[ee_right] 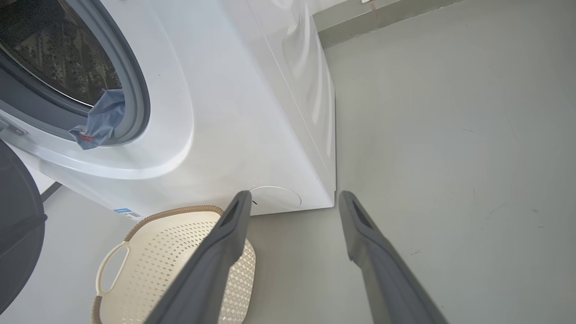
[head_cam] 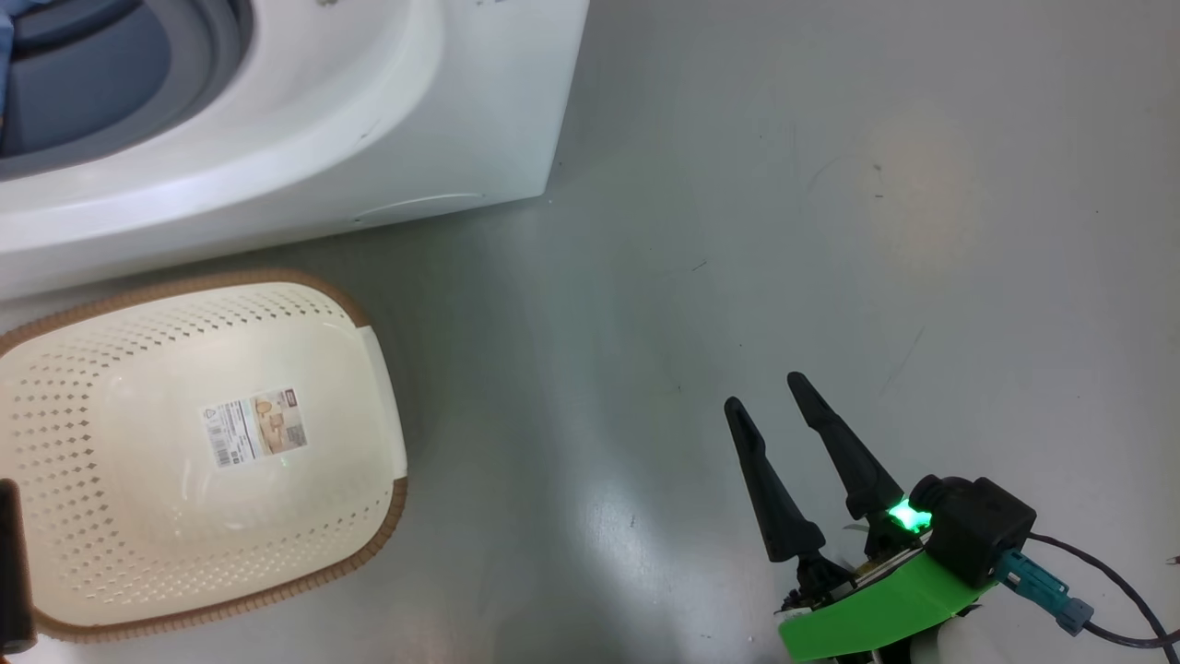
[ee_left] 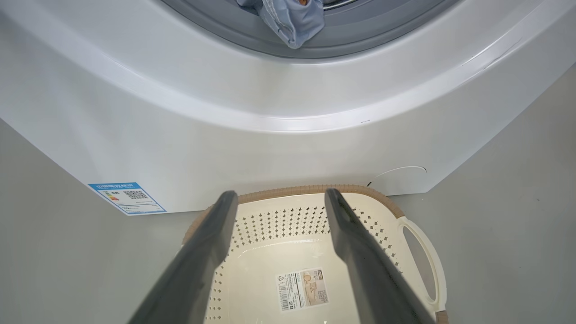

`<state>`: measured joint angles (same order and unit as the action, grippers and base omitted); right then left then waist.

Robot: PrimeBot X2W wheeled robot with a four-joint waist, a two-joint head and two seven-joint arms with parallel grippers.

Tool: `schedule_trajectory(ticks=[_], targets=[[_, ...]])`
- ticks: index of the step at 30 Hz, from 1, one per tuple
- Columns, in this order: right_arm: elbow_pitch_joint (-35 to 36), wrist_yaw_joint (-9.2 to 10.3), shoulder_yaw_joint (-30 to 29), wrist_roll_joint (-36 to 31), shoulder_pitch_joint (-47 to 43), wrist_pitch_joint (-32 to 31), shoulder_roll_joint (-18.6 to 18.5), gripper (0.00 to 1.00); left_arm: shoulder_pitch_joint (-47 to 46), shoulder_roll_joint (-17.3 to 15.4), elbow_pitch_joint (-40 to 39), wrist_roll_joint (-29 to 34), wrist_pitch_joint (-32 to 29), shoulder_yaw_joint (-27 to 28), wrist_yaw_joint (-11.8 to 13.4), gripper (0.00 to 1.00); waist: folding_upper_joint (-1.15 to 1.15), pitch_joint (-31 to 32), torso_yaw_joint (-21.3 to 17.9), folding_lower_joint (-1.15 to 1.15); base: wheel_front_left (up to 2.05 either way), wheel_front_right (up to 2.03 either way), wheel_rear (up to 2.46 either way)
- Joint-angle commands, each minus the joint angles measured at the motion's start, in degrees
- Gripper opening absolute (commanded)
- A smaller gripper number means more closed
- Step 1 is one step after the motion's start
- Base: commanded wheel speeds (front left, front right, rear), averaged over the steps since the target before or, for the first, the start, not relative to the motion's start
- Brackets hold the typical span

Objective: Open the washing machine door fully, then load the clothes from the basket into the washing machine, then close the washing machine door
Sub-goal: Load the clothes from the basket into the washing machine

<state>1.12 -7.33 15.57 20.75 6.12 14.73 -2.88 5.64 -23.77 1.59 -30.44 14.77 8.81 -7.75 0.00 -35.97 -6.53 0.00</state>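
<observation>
The washing machine (head_cam: 369,138) stands at the upper left with its mouth uncovered. A light-blue piece of the clothes (ee_left: 292,22) hangs over the grey rubber ring, and it droops from the drum's lower edge (ee_right: 100,120). The washing machine door (ee_right: 18,234) is a dark rounded shape swung out at the left edge. The basket (head_cam: 184,286) sits on the floor before the machine, holding nothing, its label sticker bare. My left gripper (ee_left: 281,194) hangs open above the basket (ee_left: 382,198). My right gripper (head_cam: 766,393) is open over bare floor, right of the basket (ee_right: 180,210).
Grey floor stretches to the right of the machine (ee_right: 234,112) and the basket. A blue label sticker (ee_left: 127,198) marks the machine's lower front. A cable (head_cam: 1115,590) trails from the right wrist. A grey skirting (ee_right: 382,18) runs along the far wall.
</observation>
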Motion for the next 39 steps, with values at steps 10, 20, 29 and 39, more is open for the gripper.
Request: schedule_trajectory(ticks=[10, 20, 29, 39], targets=[[1.2, -0.16, 1.1, -0.5, -0.5, 0.3, 0.0, 1.00, -0.4, -1.4, -2.6, 0.1, 0.2, 2.0, 0.3, 1.00, 0.00, 0.4, 0.1, 0.00, 0.00, 0.00, 0.00], [1.3, -0.16, 1.1, -0.4, -0.5, 0.3, 0.0, 1.00, -7.4, -4.2, -6.8, -1.3, 0.2, 0.4, 0.3, 1.00, 0.00, 0.5, -0.2, 0.00, 0.00, 0.00, 0.00], [1.5, -0.16, 1.6, 0.0, -0.6, 0.3, 0.0, 1.00, -16.7, -10.5, -6.3, -2.0, 0.2, -3.1, 0.3, 1.00, 0.00, 0.3, -1.0, 0.00, 0.00, 0.00, 0.00], [1.9, -0.16, 1.7, 0.4, -0.9, 0.3, 0.0, 1.00, -24.8, -16.7, 0.6, -4.3, 0.2, -8.9, 0.3, 1.00, 0.00, 0.2, -1.2, 0.00, 0.00, 0.00, 0.00]])
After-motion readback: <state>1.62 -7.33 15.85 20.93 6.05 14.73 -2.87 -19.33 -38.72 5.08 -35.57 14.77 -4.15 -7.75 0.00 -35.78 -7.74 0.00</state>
